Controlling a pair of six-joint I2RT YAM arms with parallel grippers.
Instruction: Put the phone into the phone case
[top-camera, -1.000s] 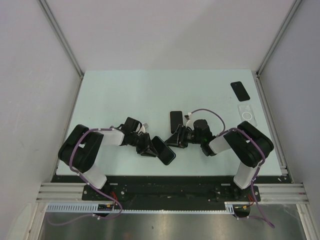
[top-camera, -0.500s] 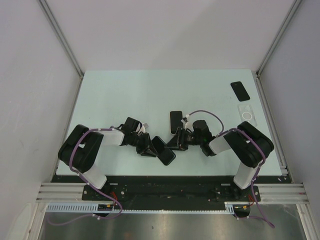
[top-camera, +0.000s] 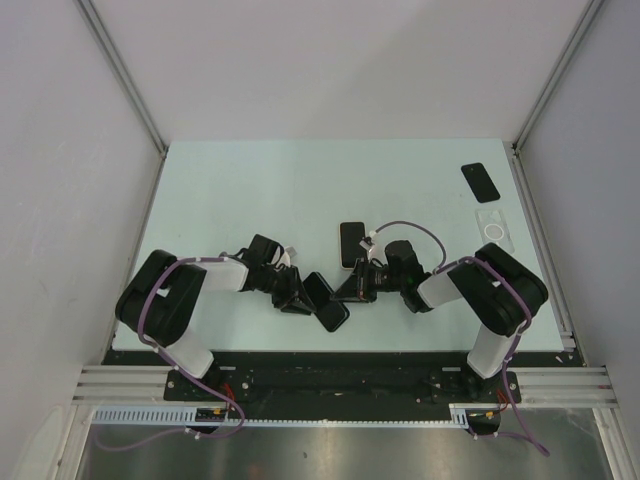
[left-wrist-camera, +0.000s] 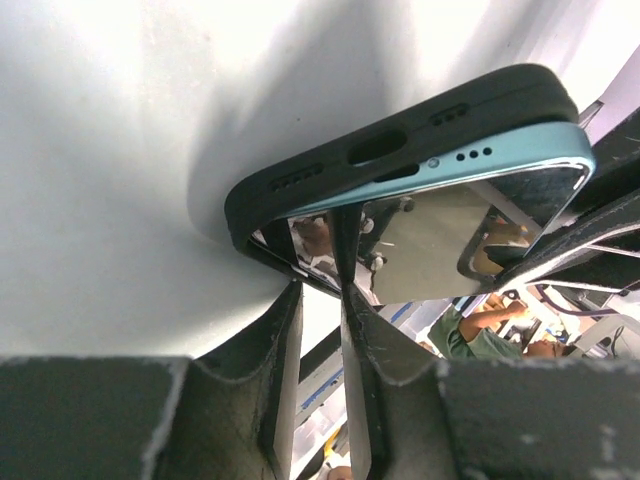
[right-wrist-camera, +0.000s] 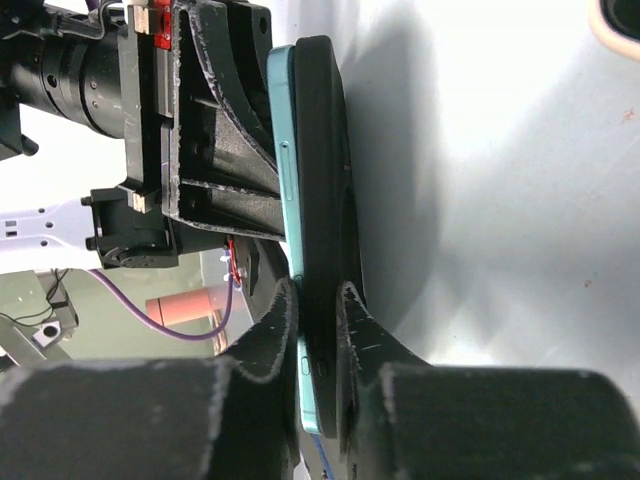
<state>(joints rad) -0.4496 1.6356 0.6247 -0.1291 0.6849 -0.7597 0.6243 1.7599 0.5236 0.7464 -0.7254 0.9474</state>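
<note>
The phone (left-wrist-camera: 470, 168), teal along its frame, sits partly inside the black phone case (left-wrist-camera: 400, 120). It is held roughly flat between the two arms, low over the near middle of the surface (top-camera: 250, 190).

In the left wrist view the case wraps one bottom corner closely. Toward the other corner the teal frame stands proud of the case rim, so I judge the seating unfinished. That corner and the side beside it probably need pressing home, and whether the far end is in cannot be told.

The left pincer (left-wrist-camera: 318, 285) is closed on one long side, pinching phone and case together, with one finger on the glass and one behind. The right pincer (right-wrist-camera: 318, 300) comes from the opposite side and is pressed onto the same pair, one finger against the screen side and one against the case back.

Both arms are folded low, forearms reaching inward so the wrists meet nose to nose.

Further out lie a second black phone (top-camera: 352, 243) just behind the right wrist, a dark phone (top-camera: 480, 181) and a clear case (top-camera: 492, 229) at the far right.
</note>
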